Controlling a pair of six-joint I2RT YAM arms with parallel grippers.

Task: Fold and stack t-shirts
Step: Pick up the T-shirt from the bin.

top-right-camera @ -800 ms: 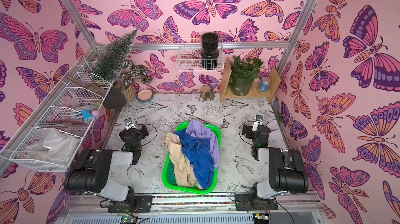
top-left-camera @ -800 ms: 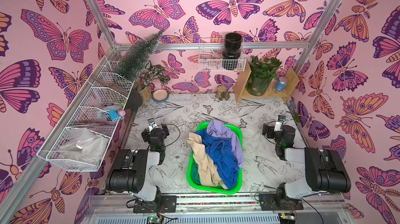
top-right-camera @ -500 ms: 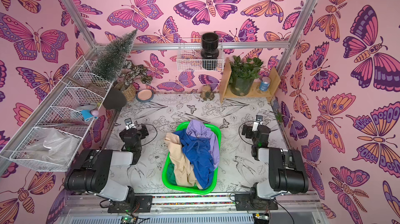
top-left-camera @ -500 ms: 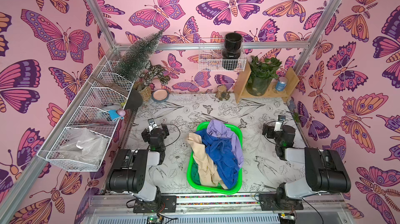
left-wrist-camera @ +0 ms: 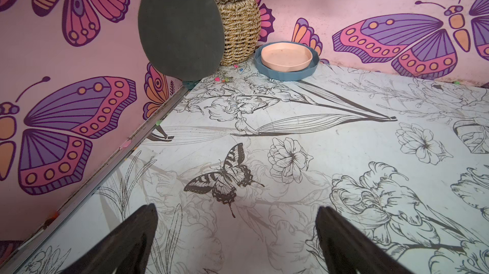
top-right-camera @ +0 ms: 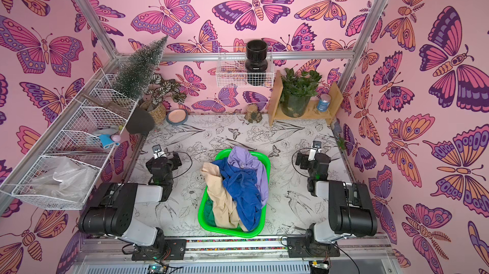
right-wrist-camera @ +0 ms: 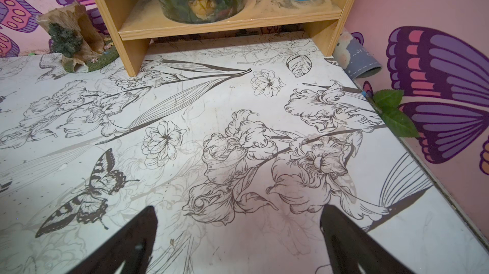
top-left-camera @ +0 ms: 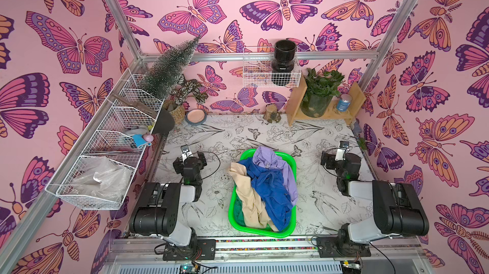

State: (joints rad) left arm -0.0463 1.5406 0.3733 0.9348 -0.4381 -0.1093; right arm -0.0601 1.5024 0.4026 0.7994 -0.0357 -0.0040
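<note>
Zero progress: t-shirts (top-left-camera: 264, 188) lie heaped in the green basket (top-left-camera: 260, 233), centre-near on the table (top-left-camera: 238, 132). None folded or stacked. Left gripper (left-wrist-camera: 236, 206) and right gripper (right-wrist-camera: 239, 207) both wide, empty, parked either side, apart from the basket. All folding left.

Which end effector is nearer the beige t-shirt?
Left. The left end effector is beside the basket rim the beige t-shirt drapes over; the right end effector is past the basket's opposite side.
</note>
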